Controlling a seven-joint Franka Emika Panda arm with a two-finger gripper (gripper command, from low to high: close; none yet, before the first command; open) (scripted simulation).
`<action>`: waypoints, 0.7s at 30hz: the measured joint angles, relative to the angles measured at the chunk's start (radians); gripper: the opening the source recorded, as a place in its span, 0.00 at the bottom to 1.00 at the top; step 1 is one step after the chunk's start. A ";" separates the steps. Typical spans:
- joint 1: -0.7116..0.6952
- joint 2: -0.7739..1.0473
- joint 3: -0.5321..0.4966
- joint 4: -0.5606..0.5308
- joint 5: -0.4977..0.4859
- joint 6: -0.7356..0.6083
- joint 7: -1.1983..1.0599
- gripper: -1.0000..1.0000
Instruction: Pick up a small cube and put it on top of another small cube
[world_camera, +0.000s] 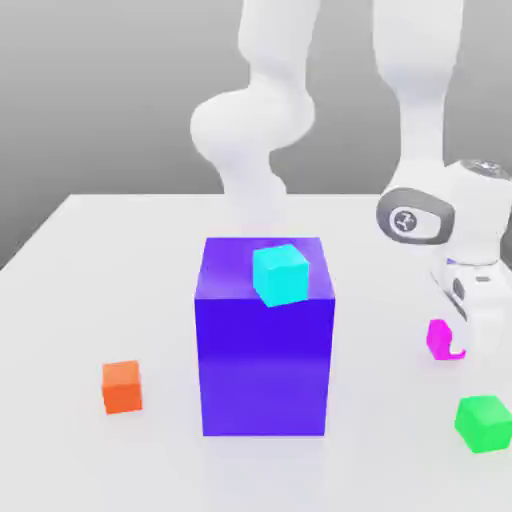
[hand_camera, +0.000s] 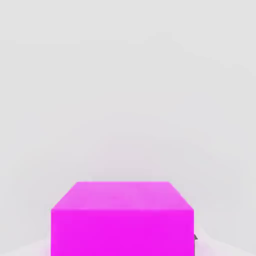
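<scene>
Clamping the magenta cube (world_camera: 439, 341) low at the table (world_camera: 60, 300), my gripper (world_camera: 459, 346) has its jaws closed on opposite sides, probably so its underside stays free to seat on the green cube (world_camera: 485, 424), nearer the camera in the exterior view.

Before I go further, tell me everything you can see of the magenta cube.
The magenta cube is small, bright and evenly coloured, with smooth plain faces, straight edges and a look like matte plastic. It sits upright on the table, toward the exterior view's right, beyond the green cube. The pincer is down at it and looks closed on it, covering part of it there. The hand view shows its paler top and one full-coloured side, no damage visible.
</scene>
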 joint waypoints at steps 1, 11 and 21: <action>-0.007 -0.036 0.015 -0.007 0.034 -0.028 -0.024 0.00; -0.144 -0.058 -0.066 0.247 0.131 -0.303 0.081 0.00; -0.167 0.120 -0.112 0.342 0.129 -0.220 0.137 1.00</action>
